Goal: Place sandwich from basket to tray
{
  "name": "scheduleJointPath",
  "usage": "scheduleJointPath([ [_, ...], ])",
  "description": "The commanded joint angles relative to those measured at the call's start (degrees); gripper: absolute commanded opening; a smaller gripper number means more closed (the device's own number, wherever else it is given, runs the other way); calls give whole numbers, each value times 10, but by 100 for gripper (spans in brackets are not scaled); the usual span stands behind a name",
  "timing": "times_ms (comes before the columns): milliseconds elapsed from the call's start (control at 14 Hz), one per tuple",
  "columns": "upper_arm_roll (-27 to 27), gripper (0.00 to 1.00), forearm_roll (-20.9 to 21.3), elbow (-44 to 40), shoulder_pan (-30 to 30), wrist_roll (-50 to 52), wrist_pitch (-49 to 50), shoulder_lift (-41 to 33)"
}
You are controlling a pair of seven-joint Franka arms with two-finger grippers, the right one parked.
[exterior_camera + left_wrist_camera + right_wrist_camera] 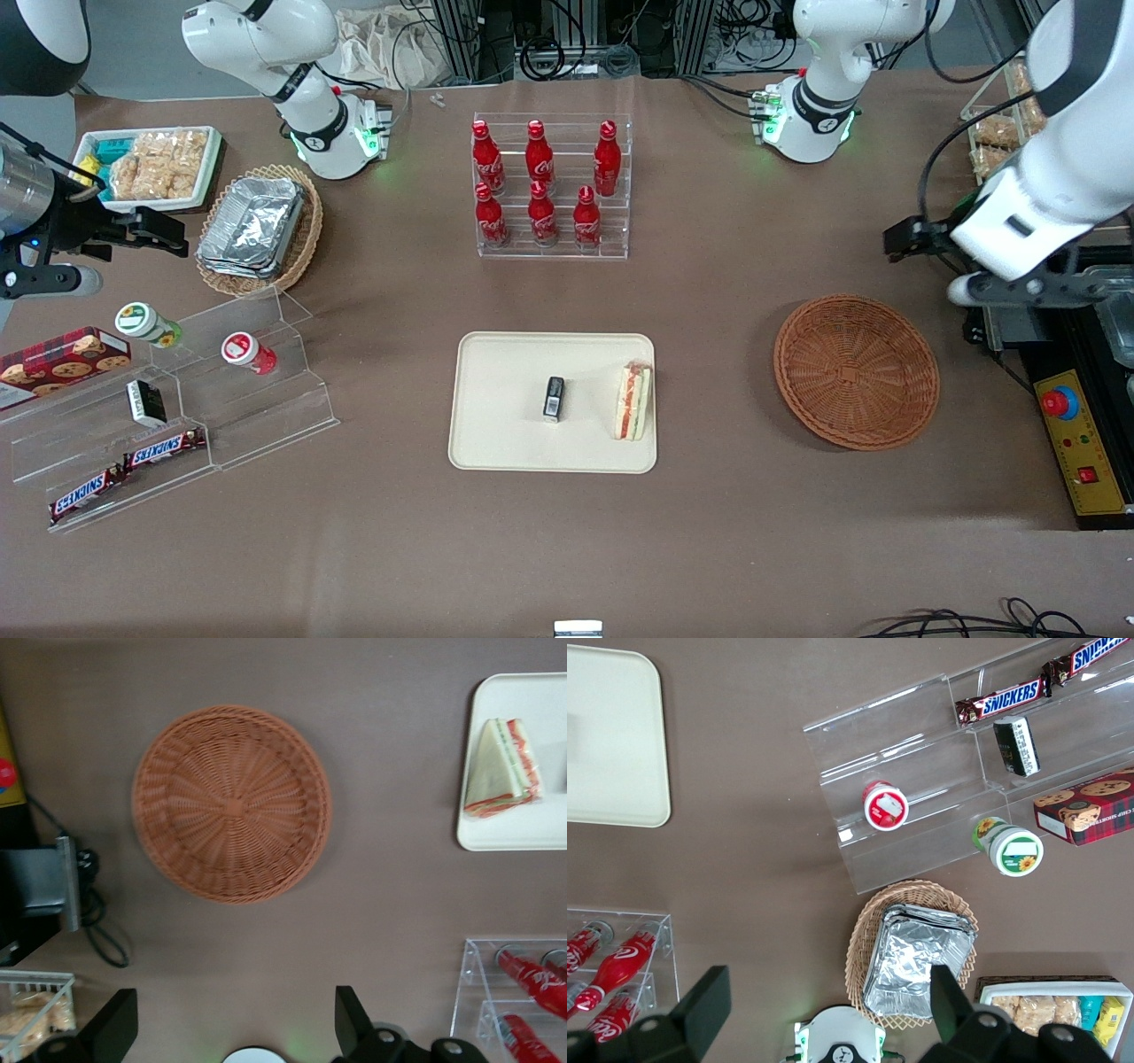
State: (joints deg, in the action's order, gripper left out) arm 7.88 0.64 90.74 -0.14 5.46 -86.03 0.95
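The sandwich (633, 400) lies on the cream tray (496, 443), close to the tray's edge toward the working arm's end of the bench (709, 549), its red-and-green filling showing along one side. A small black object (554, 398) rests on the tray just beside it, apart from the bread. The wrist view shows the same wedge (502, 769) flat on the tray's surface (505, 833).

The reddish-brown basket (856, 371) sits on the bench well apart from the tray, toward the working arm's end — its woven bowl (232, 803) holds nothing.

The gripper (917, 239) hangs raised above the bench, farther from the front camera than the basket and off toward the working arm's end. In the wrist view its jaws stand wide apart with nothing between them; one dark fingertip (113, 1020) shows clearly separated from the other.

A clear rack of red bottles (549, 186) stands farther from the front camera than the tray.
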Motion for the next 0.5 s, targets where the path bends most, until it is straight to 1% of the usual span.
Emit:
scheduleJointPath([
  [0,-4,100,-2,38,-6,-5,-6,-38],
  [286,-2,100,-1,-35,-23,11,-3,19],
  [429,-2,100,-1,-43,-30,33,-2,26],
])
